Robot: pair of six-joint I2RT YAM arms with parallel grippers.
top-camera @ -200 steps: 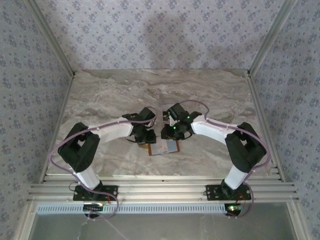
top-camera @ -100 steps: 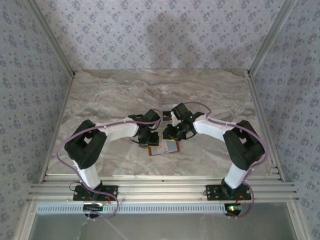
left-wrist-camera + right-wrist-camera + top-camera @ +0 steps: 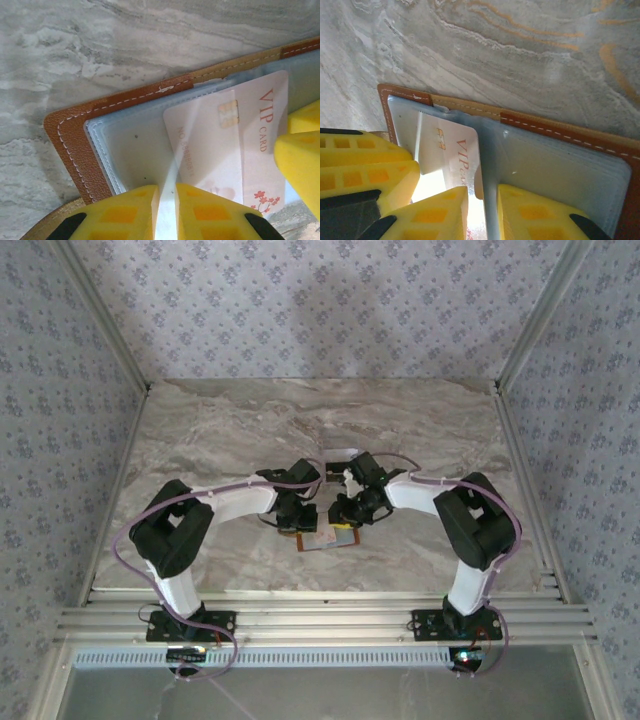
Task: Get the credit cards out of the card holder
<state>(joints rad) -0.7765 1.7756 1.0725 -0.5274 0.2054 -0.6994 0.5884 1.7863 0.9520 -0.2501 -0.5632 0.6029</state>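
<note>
The card holder [image 3: 336,538], a tan-brown leather wallet [image 3: 75,135] with grey-clear sleeves, lies open on the marble table between my arms. A pale credit card [image 3: 240,140] printed "VIP card" sticks partway out of a sleeve; it is the same card [image 3: 451,145] in the right wrist view. My left gripper [image 3: 167,192] is pinched on a thin clear sleeve standing edge-on between its yellow fingers. My right gripper [image 3: 482,195] is narrowed around the raised grey sleeve fold [image 3: 491,150] beside the card. Both grippers [image 3: 303,522] [image 3: 347,514] press together over the wallet.
Marble tabletop [image 3: 240,430] stretches behind and to both sides of the wallet. Aluminium rails [image 3: 320,615] run along the near edge and up the sides. In the left wrist view a yellow finger [image 3: 300,160] of the right gripper sits close at the card's right edge.
Both grippers have sunk slightly over the wallet and their jaws have narrowed. The right arm's elbow has swung inward.
</note>
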